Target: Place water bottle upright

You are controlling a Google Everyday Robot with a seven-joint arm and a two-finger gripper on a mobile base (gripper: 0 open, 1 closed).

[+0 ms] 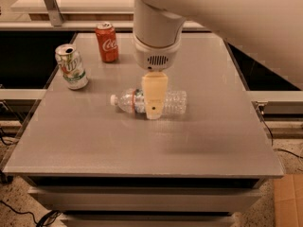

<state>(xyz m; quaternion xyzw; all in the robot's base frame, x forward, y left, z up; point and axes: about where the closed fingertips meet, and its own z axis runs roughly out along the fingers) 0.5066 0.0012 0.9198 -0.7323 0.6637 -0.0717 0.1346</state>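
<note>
The water bottle (173, 103) lies on its side near the middle of the grey table (142, 136), white cap pointing left, red-edged label band near the neck. My gripper (154, 109) hangs straight down from the white arm and sits over the bottle's middle, just right of the label. Its cream finger covers part of the bottle's body.
A red cola can (107, 42) stands upright at the back left. A green-and-white soda can (71, 66) stands upright at the left edge. A cardboard box (289, 202) sits on the floor at the lower right. A shelf runs behind the table.
</note>
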